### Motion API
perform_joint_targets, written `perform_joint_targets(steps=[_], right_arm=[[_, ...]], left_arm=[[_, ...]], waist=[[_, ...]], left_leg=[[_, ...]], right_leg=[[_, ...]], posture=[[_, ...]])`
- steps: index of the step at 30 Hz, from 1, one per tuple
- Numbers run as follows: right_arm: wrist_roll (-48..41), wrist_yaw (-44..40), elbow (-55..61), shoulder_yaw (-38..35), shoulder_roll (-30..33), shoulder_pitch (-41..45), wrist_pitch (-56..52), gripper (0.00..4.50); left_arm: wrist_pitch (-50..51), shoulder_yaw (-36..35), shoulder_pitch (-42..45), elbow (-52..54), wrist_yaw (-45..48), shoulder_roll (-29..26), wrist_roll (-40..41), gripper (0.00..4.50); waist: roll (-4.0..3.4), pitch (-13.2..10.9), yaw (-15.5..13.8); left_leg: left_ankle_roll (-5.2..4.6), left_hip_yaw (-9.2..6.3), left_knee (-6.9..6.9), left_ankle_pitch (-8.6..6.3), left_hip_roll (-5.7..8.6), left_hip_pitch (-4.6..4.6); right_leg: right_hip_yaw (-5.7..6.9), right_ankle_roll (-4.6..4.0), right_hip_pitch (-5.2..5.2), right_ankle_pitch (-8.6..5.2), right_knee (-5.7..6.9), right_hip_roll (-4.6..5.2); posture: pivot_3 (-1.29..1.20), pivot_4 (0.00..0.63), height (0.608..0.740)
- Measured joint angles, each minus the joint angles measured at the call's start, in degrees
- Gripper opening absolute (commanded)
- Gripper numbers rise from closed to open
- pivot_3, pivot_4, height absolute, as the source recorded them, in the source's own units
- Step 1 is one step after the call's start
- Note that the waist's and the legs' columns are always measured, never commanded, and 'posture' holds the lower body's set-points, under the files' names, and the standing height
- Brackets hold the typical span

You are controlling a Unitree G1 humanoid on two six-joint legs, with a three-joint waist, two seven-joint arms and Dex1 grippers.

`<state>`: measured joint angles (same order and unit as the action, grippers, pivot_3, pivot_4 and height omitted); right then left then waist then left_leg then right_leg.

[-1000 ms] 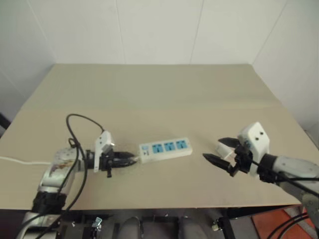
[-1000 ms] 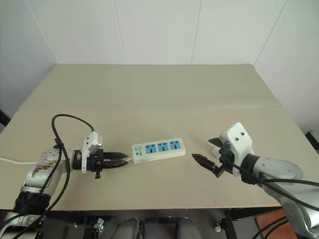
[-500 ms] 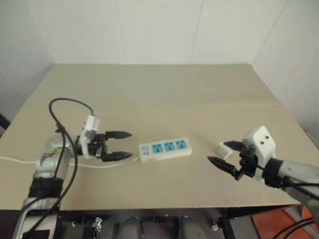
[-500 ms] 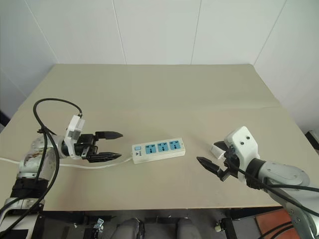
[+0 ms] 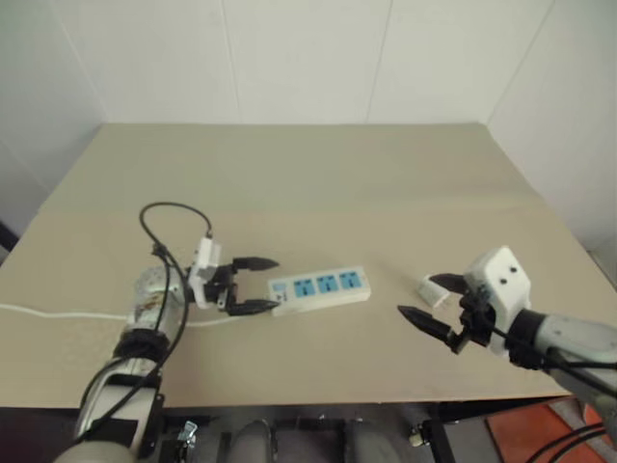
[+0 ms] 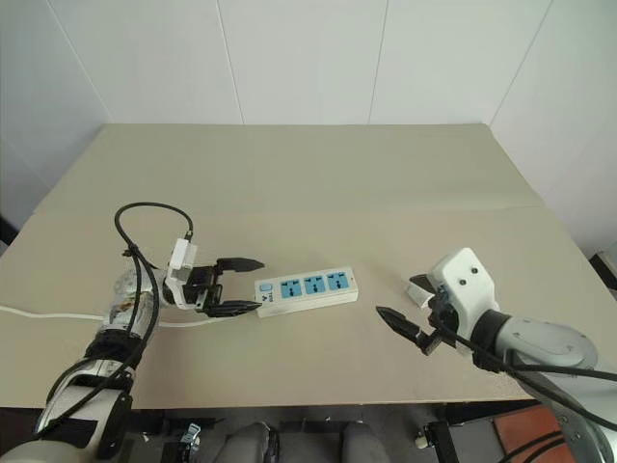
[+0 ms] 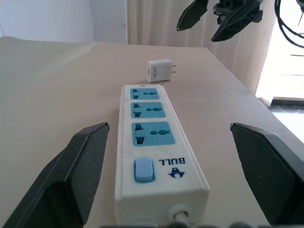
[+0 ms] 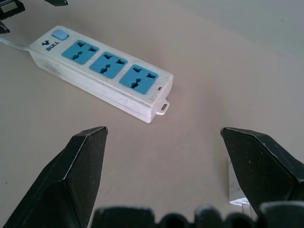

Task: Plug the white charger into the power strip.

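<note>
- Lying flat on the table (image 6: 318, 183), the power strip (image 6: 307, 288) has three blue sockets in a row, and all three are bare, with nothing plugged in.
- Its switch end, with a blue button and dark lettering, faces the left gripper (image 6: 243, 286); the thin white cable (image 6: 48, 314) leaves that end and runs off under the left arm toward the table's edge.
- The left gripper points level along the strip with its two black fingers spread wide, one on each side of the switch end; in the left wrist view the strip's end sits between the fingers (image 7: 83, 161) with bare table on both sides, so nothing is pinched. Whether the nearer fingertip grazes the strip's corner cannot be told.
- The right gripper (image 6: 405, 313) hangs above the table, well apart from the strip's far end, its fingers also spread wide and holding nothing.
- The white charger (image 7: 160, 70) lies on its side on the table, just beside the right gripper's farther finger and beyond the strip's far end, its prongs pointing away from the strip.
- From the head views the charger is only partly hidden behind the right gripper; in the right wrist view only a white edge (image 8: 236, 187) of it shows past one finger.
</note>
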<state>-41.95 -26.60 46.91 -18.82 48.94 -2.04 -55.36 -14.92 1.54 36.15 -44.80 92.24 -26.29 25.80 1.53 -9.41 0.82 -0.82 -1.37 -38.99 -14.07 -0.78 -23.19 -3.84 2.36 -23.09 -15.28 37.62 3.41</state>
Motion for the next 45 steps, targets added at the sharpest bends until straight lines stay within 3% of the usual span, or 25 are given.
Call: perform_joint_targets(steps=[17,34,39,45], right_arm=[[-1.1,2.0,1.0,-1.0,0.0,-0.9,-1.2,4.5],[-0.9,3.3,1.0,-0.3,-0.2,-0.9,-1.2,4.5],[-0.9,3.6,0.9,-0.1,-0.3,-0.9,-1.2,4.5],[-0.9,3.6,0.9,0.0,-0.2,-0.9,-1.2,4.5]], left_arm=[[-10.5,-0.6,1.9,-12.3,-1.0,4.9,-5.8,4.46],[-13.8,-2.9,2.2,-13.6,-4.1,7.4,-9.7,4.46],[-13.9,-2.8,2.2,-13.7,-4.5,7.3,-10.6,3.26],[-14.9,-2.4,2.5,-13.9,-5.4,7.4,-12.2,3.26]], waist=[[0.0,0.0,-0.1],[-0.08,0.1,-0.3],[-0.09,0.1,-0.2],[-0.08,0.1,-0.3]], left_leg=[[0.0,0.0,0.0,0.0,0.02,0.0],[0.0,0.01,0.0,0.0,0.04,0.38],[0.0,0.0,0.0,0.0,0.03,0.46],[0.0,0.01,0.0,0.0,0.04,0.69]], right_leg=[[0.0,0.0,0.02,0.0,0.0,0.0],[0.05,0.01,0.5,-0.01,-0.08,0.01],[0.07,0.02,0.59,-0.01,-0.1,0.0],[0.09,0.02,0.85,-0.01,-0.12,0.01]], posture=[[0.0,0.15,0.74],[0.0,0.15,0.74],[0.0,0.15,0.74],[0.0,0.15,0.74]])
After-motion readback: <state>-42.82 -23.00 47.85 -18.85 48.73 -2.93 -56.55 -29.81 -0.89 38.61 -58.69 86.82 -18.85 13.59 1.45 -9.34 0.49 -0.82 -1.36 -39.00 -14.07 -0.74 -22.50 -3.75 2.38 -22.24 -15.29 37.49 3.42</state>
